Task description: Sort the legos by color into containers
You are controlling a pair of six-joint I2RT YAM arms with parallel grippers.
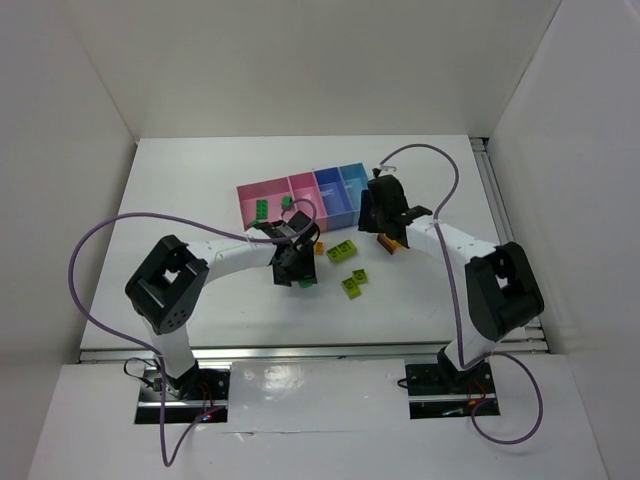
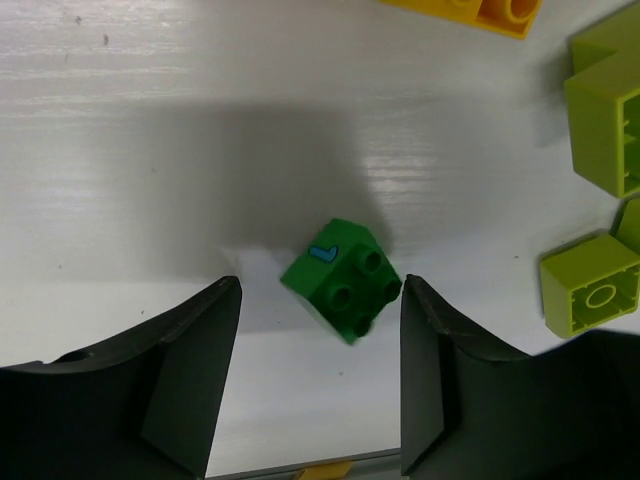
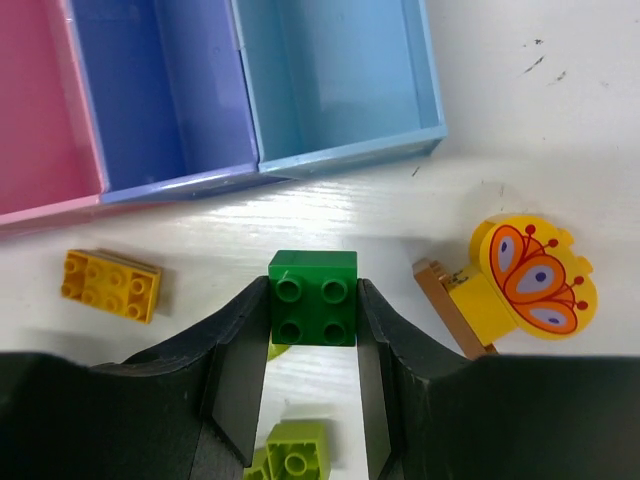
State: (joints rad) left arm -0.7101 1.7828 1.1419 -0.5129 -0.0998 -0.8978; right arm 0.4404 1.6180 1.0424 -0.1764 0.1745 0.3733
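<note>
Right gripper [image 3: 312,305] is seen closed on the held green brick [image 3: 312,285], a dark green square piece with four studs up, pinched squarely between both fingers low in the centre of the right wrist view; it has been lifted off the table [image 3: 560,120]. Just above it in that frame lie the violet-blue bin [image 3: 160,90] and the light blue bin [image 3: 335,75], both shown with nothing inside, and part of a pink bin [image 3: 35,100] at the upper left. An orange-yellow brick [image 3: 110,284] is at the left and a yellow butterfly piece [image 3: 525,272] on a brown-orange base at the right, both apart from the fingers. The left gripper [image 2: 320,295] is spread, its jaws either side of the tilted green brick [image 2: 340,278], also dark green, resting askew on one edge with a small blue mark on its side; the right-hand finger appears to be nearly at its corner. Lime-green bricks [image 2: 590,295] lie at the right edge of that view. The step in hand is judged to be the pick-up of dark green pieces by both arms. A carry to one bin would be called for next on the right, and on the left a closing that squares the skewed brick so that it is not squeezed out sideways
</note>
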